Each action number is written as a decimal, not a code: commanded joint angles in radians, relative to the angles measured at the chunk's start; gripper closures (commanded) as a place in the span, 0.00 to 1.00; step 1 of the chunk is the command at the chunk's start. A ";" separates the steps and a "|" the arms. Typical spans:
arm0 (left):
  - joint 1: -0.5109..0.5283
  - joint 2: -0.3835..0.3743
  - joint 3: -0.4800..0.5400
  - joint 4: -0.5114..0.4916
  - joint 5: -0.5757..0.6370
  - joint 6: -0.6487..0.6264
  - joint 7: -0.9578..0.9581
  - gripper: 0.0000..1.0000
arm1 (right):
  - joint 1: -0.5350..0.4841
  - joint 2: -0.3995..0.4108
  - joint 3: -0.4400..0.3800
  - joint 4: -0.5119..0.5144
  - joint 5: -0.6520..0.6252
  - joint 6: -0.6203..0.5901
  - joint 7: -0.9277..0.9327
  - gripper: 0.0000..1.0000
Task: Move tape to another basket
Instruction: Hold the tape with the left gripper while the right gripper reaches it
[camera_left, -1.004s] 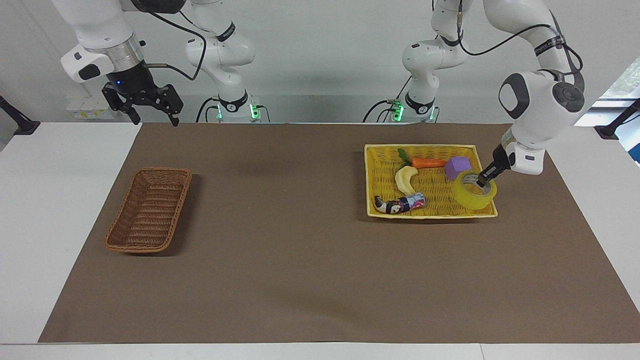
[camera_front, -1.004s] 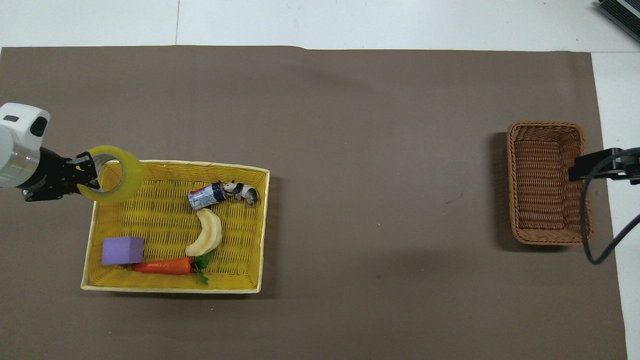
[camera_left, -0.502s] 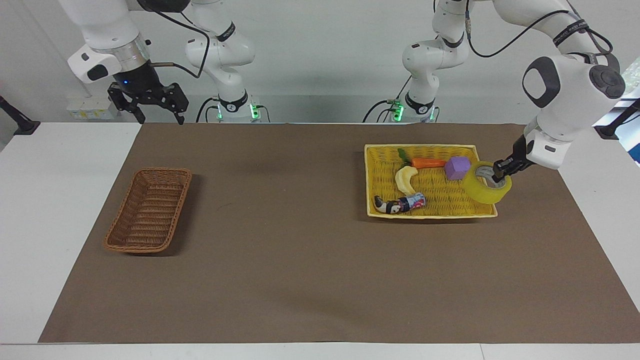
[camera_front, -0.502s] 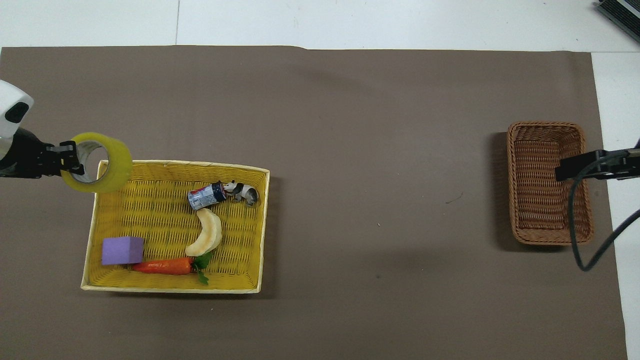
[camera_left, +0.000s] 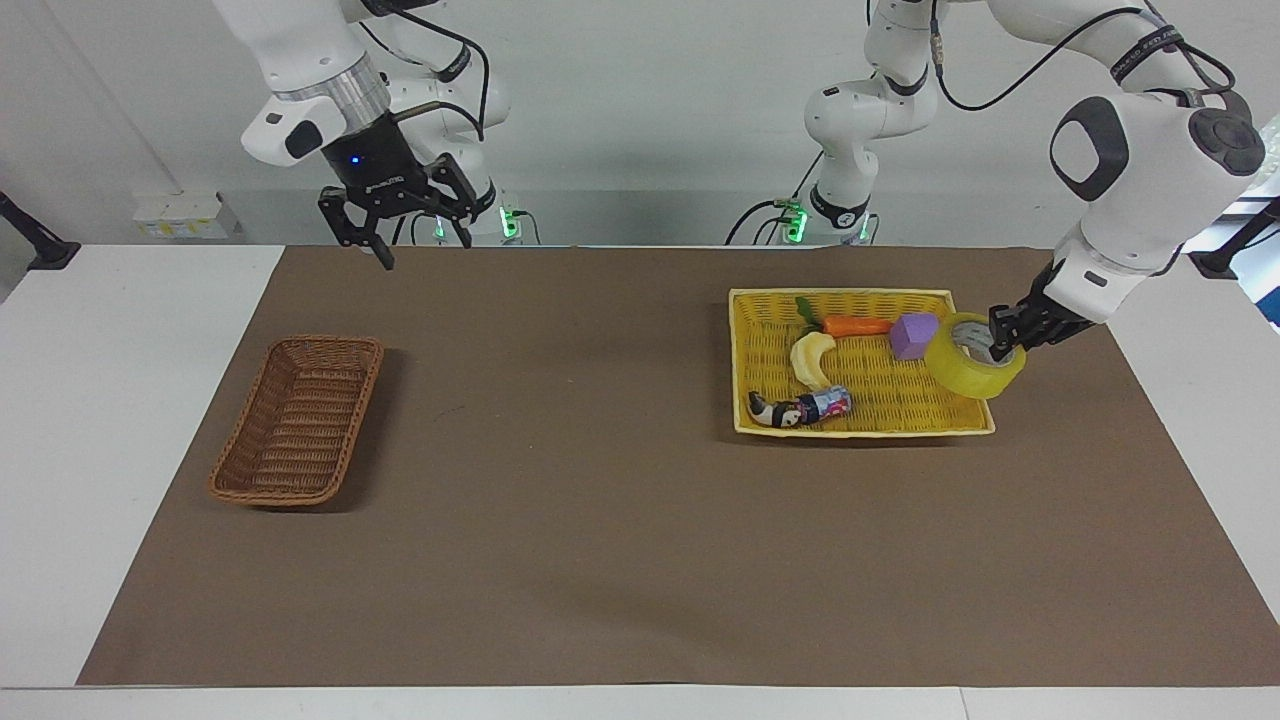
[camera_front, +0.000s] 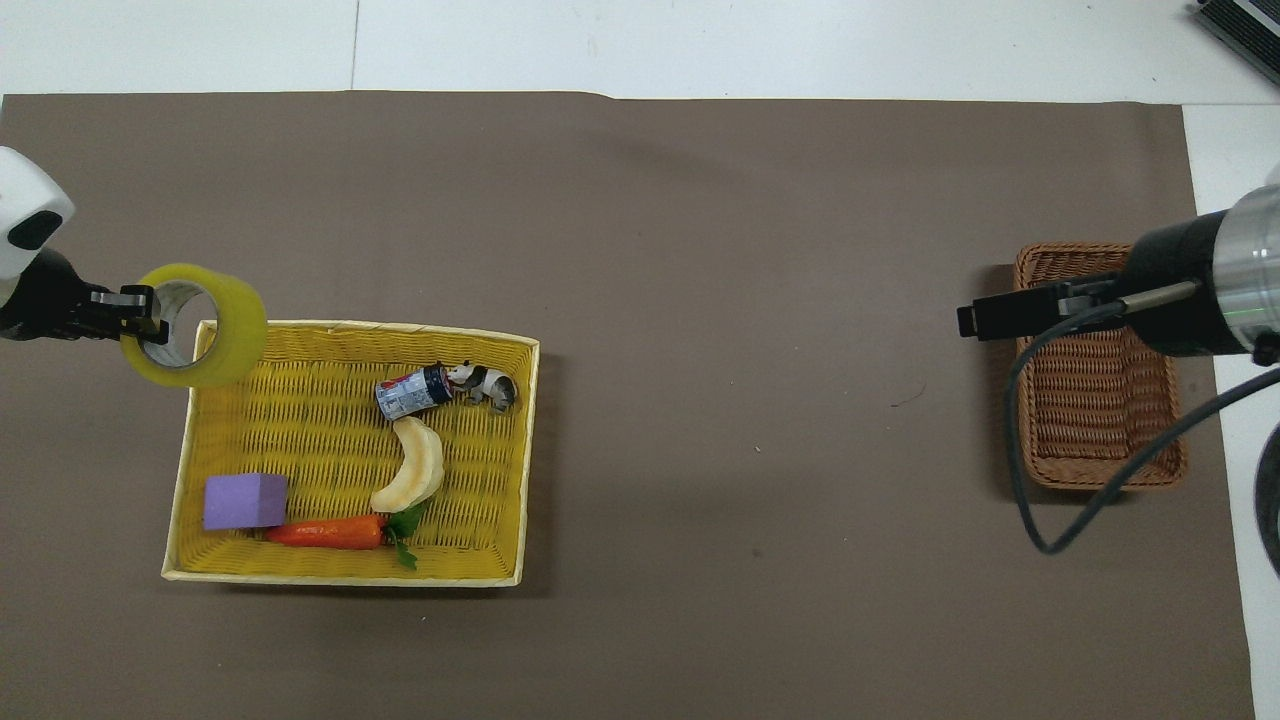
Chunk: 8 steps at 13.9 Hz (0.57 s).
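My left gripper (camera_left: 1003, 341) has lifted the wide roll of translucent yellow packing tape (camera_left: 973, 368), fingers pinched on its wall, and now holds it over the corner of the flat yellow woven tray (camera_left: 770, 365). My right gripper (camera_left: 398, 226), fingers spread and empty, has swung inward. The narrow brown wicker basket (camera_left: 298, 428) lies at the right arm's end, so I expect a handover.
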 joint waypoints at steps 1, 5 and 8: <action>-0.025 0.005 0.003 0.034 -0.009 -0.074 0.016 1.00 | 0.037 0.012 -0.003 -0.036 0.159 0.071 0.012 0.00; -0.076 -0.001 -0.016 0.032 -0.013 -0.157 0.015 1.00 | 0.216 0.101 0.002 -0.038 0.273 0.244 0.096 0.00; -0.145 -0.021 -0.039 0.035 -0.036 -0.140 0.022 1.00 | 0.318 0.171 0.003 -0.038 0.285 0.381 0.141 0.00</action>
